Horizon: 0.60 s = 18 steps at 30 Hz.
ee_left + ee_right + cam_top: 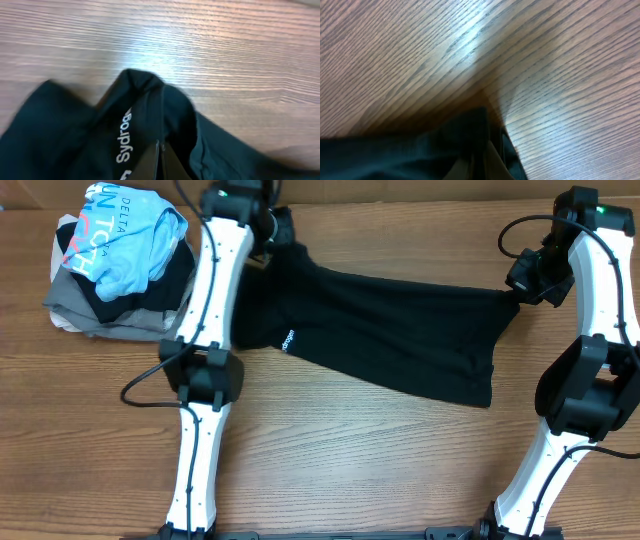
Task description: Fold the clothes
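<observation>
The clothes, one black short-sleeved shirt (400, 340) with small white lettering (287, 340), lies stretched across the wooden table between both arms. My left gripper (268, 242) is shut on the shirt's far left end, near the table's back edge. In the left wrist view its closed fingers (159, 157) pinch a fold of black fabric (60, 135) beside the white lettering (124, 137). My right gripper (518, 288) is shut on the shirt's right end. The right wrist view shows that gripper (486, 160) clamping dark cloth (395, 155) above the tabletop.
A pile of other garments sits at the back left: a light blue shirt (125, 235) on top, a grey folded garment (100, 315) beneath. A black cable (140, 385) loops out from the left arm's elbow.
</observation>
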Motion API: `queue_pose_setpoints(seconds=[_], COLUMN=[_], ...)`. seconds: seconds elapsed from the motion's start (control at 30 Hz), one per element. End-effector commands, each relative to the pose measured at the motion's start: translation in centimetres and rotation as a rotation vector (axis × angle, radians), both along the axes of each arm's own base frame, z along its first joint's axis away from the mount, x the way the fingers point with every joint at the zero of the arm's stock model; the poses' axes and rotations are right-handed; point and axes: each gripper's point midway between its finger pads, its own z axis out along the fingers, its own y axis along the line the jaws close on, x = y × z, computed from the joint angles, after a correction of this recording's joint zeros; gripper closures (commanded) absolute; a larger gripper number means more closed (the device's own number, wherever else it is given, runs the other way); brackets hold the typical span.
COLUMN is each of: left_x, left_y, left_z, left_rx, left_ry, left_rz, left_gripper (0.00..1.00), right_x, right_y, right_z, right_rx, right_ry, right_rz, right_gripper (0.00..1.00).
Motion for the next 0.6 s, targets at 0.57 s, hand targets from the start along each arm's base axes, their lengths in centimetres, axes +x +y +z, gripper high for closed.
queue_pose_setpoints(seconds=[0.57], left_x=[-7.3], left_y=[6.9], left_z=[5.5], left_rx=[0.328], left_ry=[0.111], left_rz=[0.03], left_gripper=[0.96], right_x=[-4.2], right_y=[3.3], right_z=[7.0], right_rx=[0.076], right_ry=[-0.007], right_rz=[0.047], right_gripper=[0.96])
